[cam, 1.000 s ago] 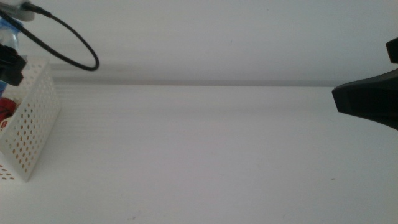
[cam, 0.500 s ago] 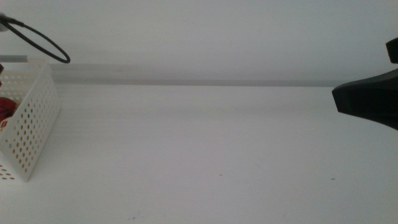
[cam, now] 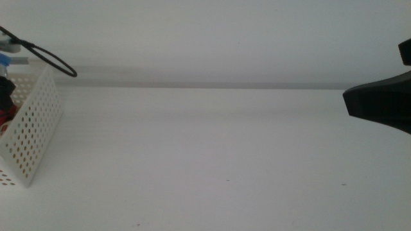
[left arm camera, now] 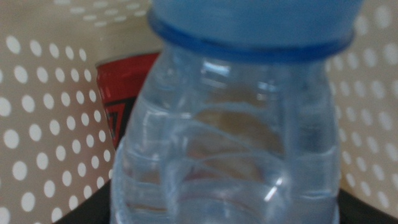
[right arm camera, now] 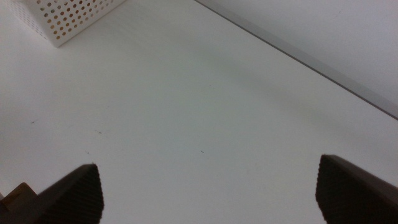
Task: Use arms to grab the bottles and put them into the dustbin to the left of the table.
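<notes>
your left tool [cam: 5,90] is at the far left edge of the middle view, down inside the dustbin [cam: 35,128], with its black cable [cam: 45,56] looping above the rim. its wrist view is filled by the clear water bottle [left arm camera: 230,137], blue cap toward the camera, sitting between the dark jaws; you can take it as clamped on the bottle. behind the bottle the red soda can [left arm camera: 121,106] stands against the dotted bin wall; its markings are too blurred to read, and no label text is legible on the bottle.

your right tool [right arm camera: 208,190] waits at the right side, above the worktop [cam: 212,160], jaws wide apart with nothing between them.

the worktop is plain white and smooth, with a pale wall behind it. the dustbin sits at its left end.
</notes>
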Controlling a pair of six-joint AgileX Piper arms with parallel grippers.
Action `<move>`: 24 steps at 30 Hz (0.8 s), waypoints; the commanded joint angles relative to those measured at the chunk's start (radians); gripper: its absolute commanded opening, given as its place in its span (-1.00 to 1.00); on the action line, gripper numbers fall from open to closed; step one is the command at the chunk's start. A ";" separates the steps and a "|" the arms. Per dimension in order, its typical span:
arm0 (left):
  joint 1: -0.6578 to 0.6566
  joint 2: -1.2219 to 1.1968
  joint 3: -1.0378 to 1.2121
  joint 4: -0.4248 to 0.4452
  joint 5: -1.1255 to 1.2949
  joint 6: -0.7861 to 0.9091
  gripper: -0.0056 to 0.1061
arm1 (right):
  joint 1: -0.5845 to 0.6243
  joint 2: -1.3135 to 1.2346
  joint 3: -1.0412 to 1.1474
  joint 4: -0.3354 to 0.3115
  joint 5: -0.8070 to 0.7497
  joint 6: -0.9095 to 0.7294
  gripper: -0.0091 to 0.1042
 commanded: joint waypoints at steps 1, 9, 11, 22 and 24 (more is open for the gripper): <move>0.009 -0.003 -0.013 -0.017 -0.020 0.001 -0.92 | 0.001 0.002 -0.004 -0.003 -0.005 -0.009 0.76; 0.028 0.004 -0.011 -0.015 -0.010 0.001 -0.41 | 0.001 0.002 -0.004 -0.001 -0.005 -0.009 0.76; 0.028 0.009 -0.011 -0.018 -0.004 0.004 -0.17 | 0.001 0.002 -0.004 -0.001 -0.005 -0.009 0.76; 0.028 -0.015 -0.013 -0.035 0.070 -0.061 0.78 | 0.001 0.002 -0.004 0.001 -0.005 -0.009 0.76; 0.026 -0.041 -0.013 -0.033 0.085 -0.088 0.78 | 0.001 0.002 -0.004 0.001 -0.005 -0.009 0.76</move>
